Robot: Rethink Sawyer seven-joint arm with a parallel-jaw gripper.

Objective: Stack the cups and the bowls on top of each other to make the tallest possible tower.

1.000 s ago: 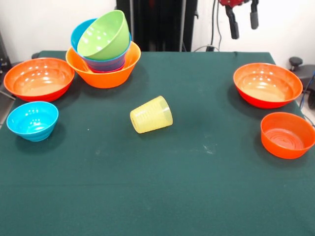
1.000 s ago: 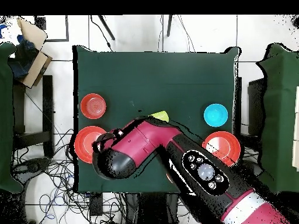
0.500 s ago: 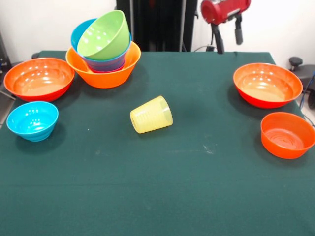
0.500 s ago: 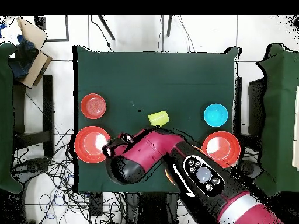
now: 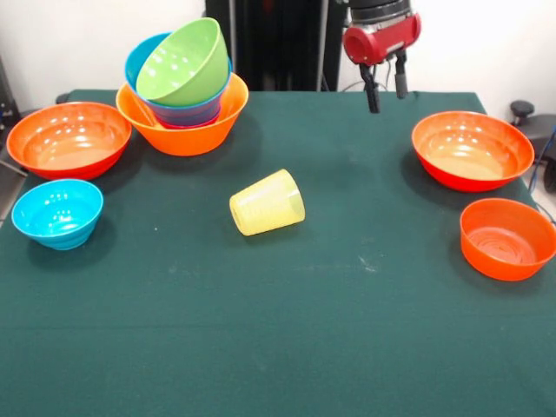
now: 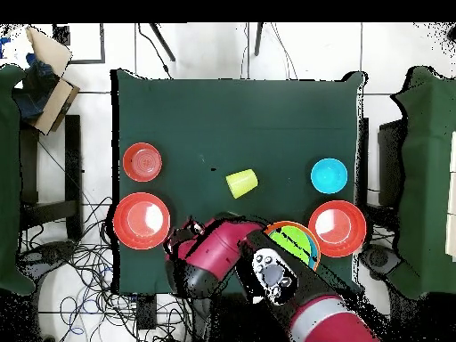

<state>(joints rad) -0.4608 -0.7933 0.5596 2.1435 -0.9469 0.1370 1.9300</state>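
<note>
A pale-yellow cup (image 5: 268, 202) lies on its side in the middle of the table, also visible from above (image 6: 241, 183). The tower (image 5: 182, 122) stands at the far left: a large light-orange bowl holding nested blue and purple bowls, with a tilted lime green bowl (image 5: 184, 62) on top. From above, the arm partly covers the tower (image 6: 298, 242). Away from the cup and every bowl, my gripper (image 5: 387, 89) hangs open and empty over the table's far edge, left of the right-hand red-orange bowl (image 5: 472, 149).
At the left sit a red-orange bowl (image 5: 69, 139) and a small cyan bowl (image 5: 57, 213). A small orange bowl (image 5: 507, 238) sits at the right, in front of the red-orange one. The green cloth covers the table (image 5: 287, 347).
In the front view the gripper has come leftward and lower, its red head now fully showing. From above, the arm has drawn back toward the base, uncovering the cup and part of the tower.
</note>
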